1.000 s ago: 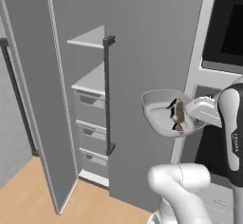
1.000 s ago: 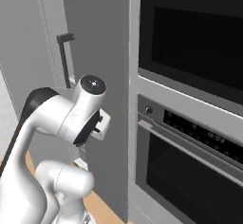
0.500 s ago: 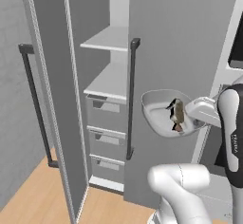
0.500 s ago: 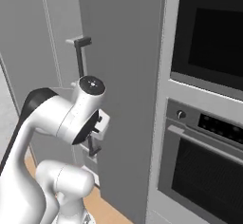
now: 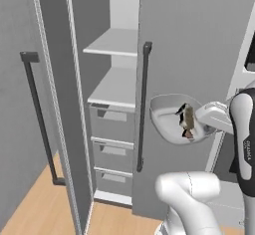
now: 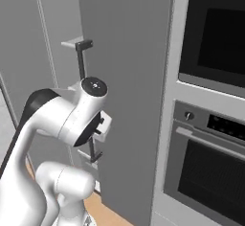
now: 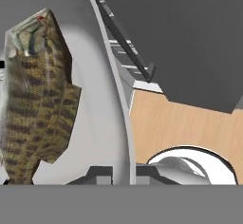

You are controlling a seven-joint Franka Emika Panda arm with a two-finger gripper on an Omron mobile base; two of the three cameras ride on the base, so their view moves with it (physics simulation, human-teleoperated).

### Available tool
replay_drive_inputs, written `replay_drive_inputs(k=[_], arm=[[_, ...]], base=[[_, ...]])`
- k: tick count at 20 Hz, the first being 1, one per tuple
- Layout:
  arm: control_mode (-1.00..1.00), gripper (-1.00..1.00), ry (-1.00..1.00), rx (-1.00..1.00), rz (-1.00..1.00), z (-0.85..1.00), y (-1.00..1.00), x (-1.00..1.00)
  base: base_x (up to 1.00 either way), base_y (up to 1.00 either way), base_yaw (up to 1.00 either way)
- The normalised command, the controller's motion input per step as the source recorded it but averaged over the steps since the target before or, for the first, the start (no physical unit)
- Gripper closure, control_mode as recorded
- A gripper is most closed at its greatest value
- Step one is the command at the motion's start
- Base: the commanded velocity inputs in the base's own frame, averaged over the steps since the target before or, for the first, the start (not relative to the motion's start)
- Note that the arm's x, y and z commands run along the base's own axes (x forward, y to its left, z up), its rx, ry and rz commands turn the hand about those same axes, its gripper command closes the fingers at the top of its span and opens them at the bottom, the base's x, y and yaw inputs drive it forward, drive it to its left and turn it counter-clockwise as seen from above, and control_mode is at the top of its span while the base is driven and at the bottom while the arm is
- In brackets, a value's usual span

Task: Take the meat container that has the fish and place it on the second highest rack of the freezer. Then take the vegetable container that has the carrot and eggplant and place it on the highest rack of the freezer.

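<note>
One white, smooth-walled meat container [image 5: 172,122] is seen in the left base view, a rounded bowl-like tub held up in the air just right of the freezer [image 5: 107,104] opening, in front of the closed grey door panel beside it. One fish [image 5: 187,121] lies inside it, mottled brown-grey with dark bars, its scaled texture plainest in the hand view, where the fish [image 7: 33,99] is spread along the tub's pale inner wall to the left of the thin curved rim. The gripper [image 7: 122,174] is seen at the bottom of that view with its two dark fingertips [image 7: 97,174] set one on either side of the rim, pinched on the container's wall; the fish is inside the tub, just left of the fingers, not touched by them.

Two flat pale grey shelf boards are counted in the white freezer interior: the highest rack [image 5: 115,43] and a second shelf [image 5: 118,86] below it, both bare. Three grey drawers [image 5: 113,151] with recessed grips are stacked beneath. Two long dark bar handles are seen, one [image 5: 40,117] on the swung-open door at the left, one [image 5: 143,104] on the closed panel. Light wooden flooring [image 5: 37,209] is laid below. In the right base view a built-in oven [image 6: 210,158] with a dark glass front is set to the right.
</note>
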Motion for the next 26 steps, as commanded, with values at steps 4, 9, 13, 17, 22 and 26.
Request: replay_drive_inputs(k=[4,9,13,17,22,26], arm=[[1.0,1.0,0.0,0.0,0.0,0.0,0.0,0.0],[1.0,1.0,0.0,0.0,0.0,0.0,0.0,0.0],[1.0,1.0,0.0,0.0,0.0,0.0,0.0,0.0],[1.0,1.0,0.0,0.0,0.0,0.0,0.0,0.0],[1.0,1.0,0.0,0.0,0.0,0.0,0.0,0.0],[1.0,1.0,0.0,0.0,0.0,0.0,0.0,0.0]], base=[[0.17,0.67,-0.25],[0.27,0.5,-0.28],[0.36,0.35,-0.31],[0.34,0.35,-0.31],[0.4,0.38,-0.13],[0.38,0.22,0.0]])
